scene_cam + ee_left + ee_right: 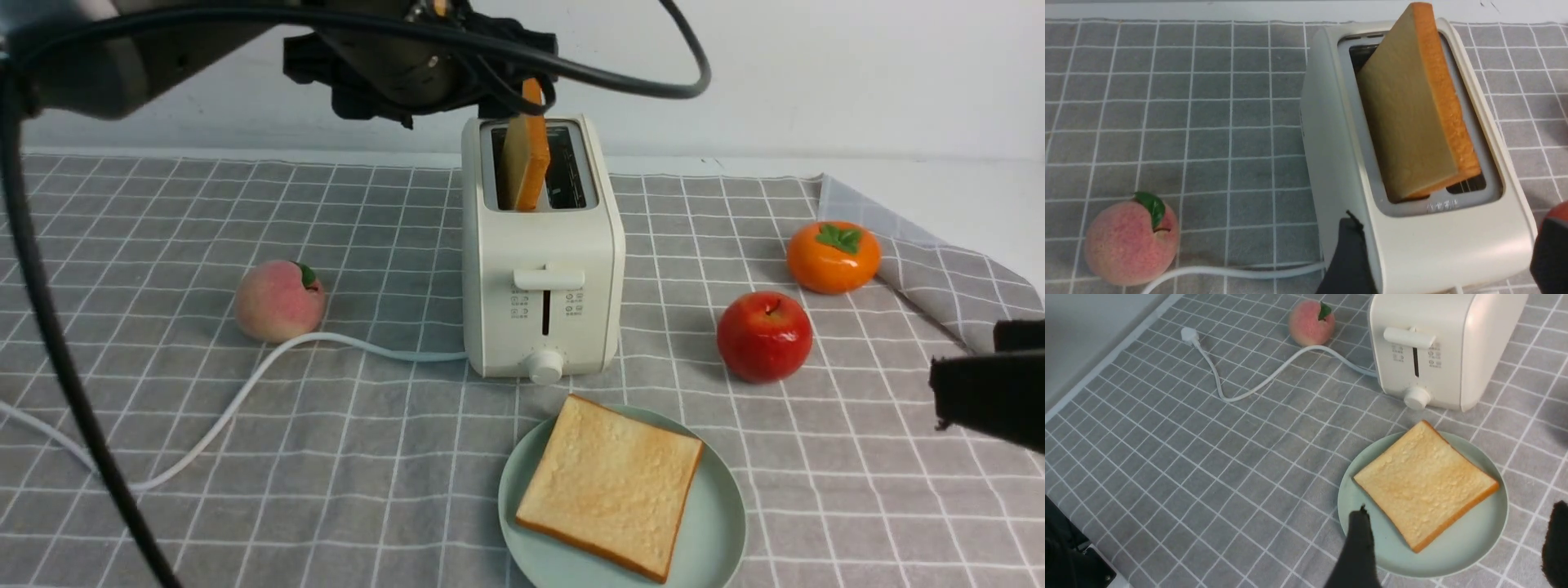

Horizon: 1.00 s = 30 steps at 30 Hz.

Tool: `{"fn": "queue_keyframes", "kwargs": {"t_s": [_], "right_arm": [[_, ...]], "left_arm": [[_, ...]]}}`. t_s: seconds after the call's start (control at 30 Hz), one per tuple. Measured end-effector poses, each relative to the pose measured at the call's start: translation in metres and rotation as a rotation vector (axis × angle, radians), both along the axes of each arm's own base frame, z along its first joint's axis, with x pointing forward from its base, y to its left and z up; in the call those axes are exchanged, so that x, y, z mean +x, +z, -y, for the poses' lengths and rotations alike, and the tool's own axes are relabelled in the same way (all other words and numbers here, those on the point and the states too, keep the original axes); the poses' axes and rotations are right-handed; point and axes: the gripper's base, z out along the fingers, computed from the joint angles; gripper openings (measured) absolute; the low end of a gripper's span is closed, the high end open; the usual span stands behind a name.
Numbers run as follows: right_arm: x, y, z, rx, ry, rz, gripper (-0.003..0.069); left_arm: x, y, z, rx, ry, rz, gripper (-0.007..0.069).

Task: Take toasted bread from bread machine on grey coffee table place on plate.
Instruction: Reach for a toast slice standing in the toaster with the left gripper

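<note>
The cream-white bread machine (543, 269) stands mid-table on the grey coffee table (343, 457). One slice of toasted bread (526, 155) stands tilted in a slot, half out; it also shows in the left wrist view (1412, 118). My left gripper (490, 86) hovers above the bread machine (1412, 245), open, touching nothing. A second slice (612, 482) lies flat on the mint-green plate (718, 531) in front. My right gripper (988, 392) is open and empty, to the right of the plate.
A peach (279, 300) lies left of the bread machine, with the white cord (245, 392) curving past it. A red apple (765, 336) and an orange persimmon (833, 256) lie to the right. The cloth is folded back at the far right (939, 269).
</note>
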Motion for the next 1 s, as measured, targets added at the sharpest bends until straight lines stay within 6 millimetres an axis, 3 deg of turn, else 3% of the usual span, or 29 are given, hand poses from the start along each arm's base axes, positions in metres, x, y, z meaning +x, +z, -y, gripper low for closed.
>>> {"fn": "queue_keyframes", "kwargs": {"t_s": [0.3, 0.63, 1.0], "right_arm": [[0.0, -0.006, -0.003, -0.023, 0.006, 0.015, 0.0556], [-0.001, -0.009, -0.005, -0.075, 0.034, 0.021, 0.0556], [-0.001, -0.01, -0.004, -0.089, 0.027, 0.026, 0.055]], "left_arm": [[0.038, -0.021, 0.023, 0.034, 0.033, -0.06, 0.0542], [0.054, -0.034, 0.036, -0.04, 0.036, -0.013, 0.0542], [0.081, -0.086, 0.05, 0.054, 0.018, -0.006, 0.0531]]}}
